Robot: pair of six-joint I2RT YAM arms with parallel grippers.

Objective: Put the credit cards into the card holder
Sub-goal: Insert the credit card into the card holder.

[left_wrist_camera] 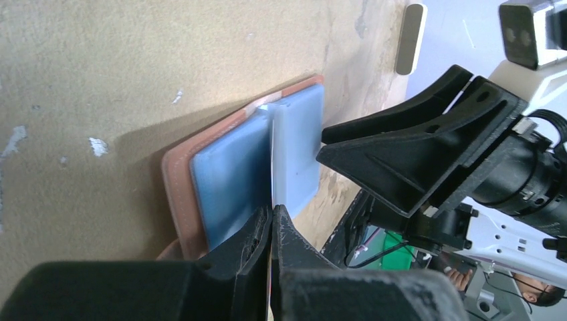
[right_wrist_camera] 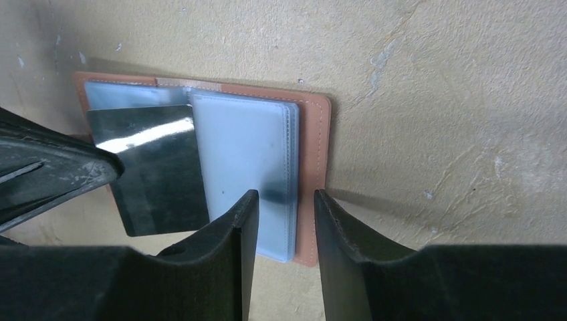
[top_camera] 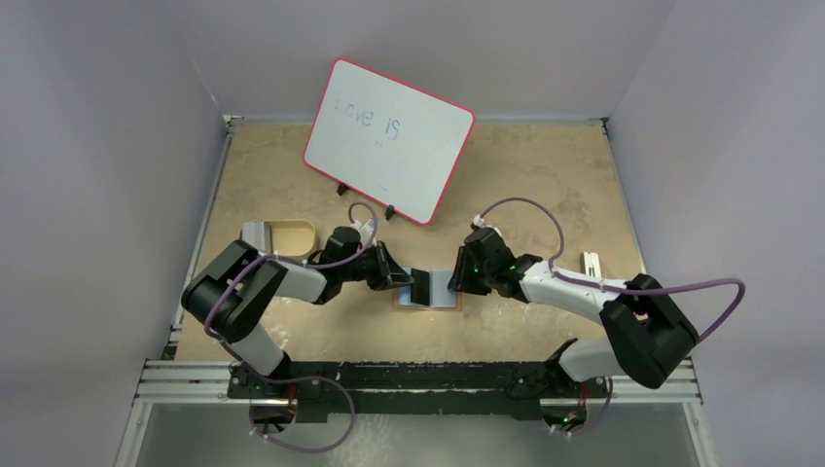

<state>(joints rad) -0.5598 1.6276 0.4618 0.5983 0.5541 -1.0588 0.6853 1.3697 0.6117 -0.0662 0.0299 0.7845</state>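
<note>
1. Left black-and-white arm (top_camera: 292,280): elbow folded near base, forearm stretched inward toward the middle.
2. Left black two-finger gripper (left_wrist_camera: 272,212): jaws pressed together, pinching the edge of a dark glossy credit card (right_wrist_camera: 157,170).
3. Right black-and-white arm (top_camera: 564,287): mirrored pose, forearm reaching inward.
4. Right black two-finger gripper (right_wrist_camera: 284,200): angled downward, jaws parted with a clear gap, tips near the left gripper.

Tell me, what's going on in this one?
The holder lies open on the table. The left gripper is shut on a dark card, holding it over the holder's left half, close to the fold. The right gripper hovers with jaws apart over the clear sleeves on the right half. The card does not look tucked into a sleeve yet.
</note>
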